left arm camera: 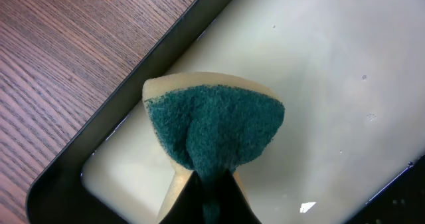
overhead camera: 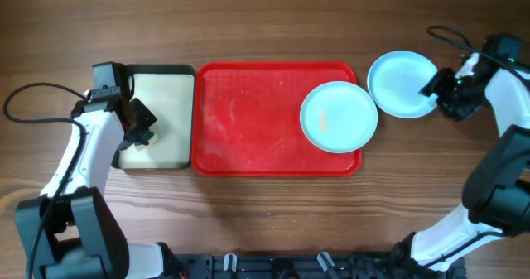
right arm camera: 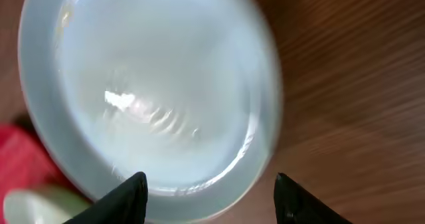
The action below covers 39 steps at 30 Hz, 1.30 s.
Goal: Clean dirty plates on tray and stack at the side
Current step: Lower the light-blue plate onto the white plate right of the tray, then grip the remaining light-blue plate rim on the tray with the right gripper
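Observation:
The red tray lies mid-table. One pale aqua plate rests on its right end, with a faint yellowish smear on it. A second aqua plate lies on the wood just right of the tray. My right gripper is at this plate's right rim. In the right wrist view the plate lies flat under my right gripper, whose jaws stand apart over its near rim. My left gripper is shut on a green-and-yellow sponge over the cream-lined tray.
The black-rimmed tray with a cream inside sits against the red tray's left edge, under my left gripper. Bare wooden table surrounds everything. Cables run beside both arms.

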Motion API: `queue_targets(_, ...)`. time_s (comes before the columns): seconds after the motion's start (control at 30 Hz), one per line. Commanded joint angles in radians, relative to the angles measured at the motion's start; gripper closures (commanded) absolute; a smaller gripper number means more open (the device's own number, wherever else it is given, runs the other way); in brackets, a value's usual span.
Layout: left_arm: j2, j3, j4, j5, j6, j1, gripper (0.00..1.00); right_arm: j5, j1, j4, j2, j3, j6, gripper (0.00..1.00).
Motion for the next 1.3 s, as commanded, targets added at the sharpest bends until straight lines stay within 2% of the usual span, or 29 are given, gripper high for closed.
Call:
queue_targets(0.0, -0.002, -0.007, 0.000, 0.002, 0.012, 0.002, 0.96, -0.052, 0.105, -0.060, -0.032, 0.032, -0.084, 0.39)
queue_targets(0.13, -0.002, -0.007, 0.000, 0.002, 0.013, 0.002, 0.96, 0.043, 0.233, -0.121, -0.032, 0.031, -0.108, 0.39)
queue_targets(0.33, -0.002, -0.008, 0.000, 0.002, 0.013, 0.002, 0.96, 0.201, 0.346, -0.132, -0.032, 0.025, -0.117, 0.55)
queue_targets(0.43, -0.002, -0.008, 0.000, 0.002, 0.012, 0.002, 0.96, 0.233, 0.365, -0.117, -0.032, -0.002, -0.102, 0.58)
queue_targets(0.6, -0.002, -0.008, 0.000, 0.002, 0.012, 0.002, 0.96, 0.214, 0.370, -0.066, -0.029, -0.058, -0.060, 0.74)
queue_targets(0.7, -0.002, -0.008, 0.000, 0.002, 0.013, 0.002, 0.96, 0.171, 0.372, -0.044, -0.029, -0.088, -0.060, 0.78)
queue_targets(0.8, -0.002, -0.008, 0.000, 0.002, 0.012, 0.002, 0.96, 0.108, 0.372, -0.027, -0.029, -0.108, -0.050, 0.96)
queue_targets(0.9, -0.002, -0.008, 0.000, 0.006, 0.012, 0.002, 0.96, -0.135, 0.391, -0.003, -0.029, -0.108, -0.049, 0.96)
queue_targets(0.93, -0.002, -0.008, 0.002, 0.021, 0.012, 0.002, 0.96, -0.159, 0.415, 0.002, -0.029, -0.108, -0.034, 0.96)
queue_targets(1.13, -0.002, -0.008, 0.004, 0.027, 0.013, 0.002, 0.96, -0.134, 0.553, 0.040, -0.029, -0.109, 0.007, 0.96)
queue_targets(1.27, -0.002, -0.008, 0.004, 0.027, 0.013, 0.002, 0.96, -0.002, 0.682, 0.083, -0.027, -0.109, 0.011, 0.96)
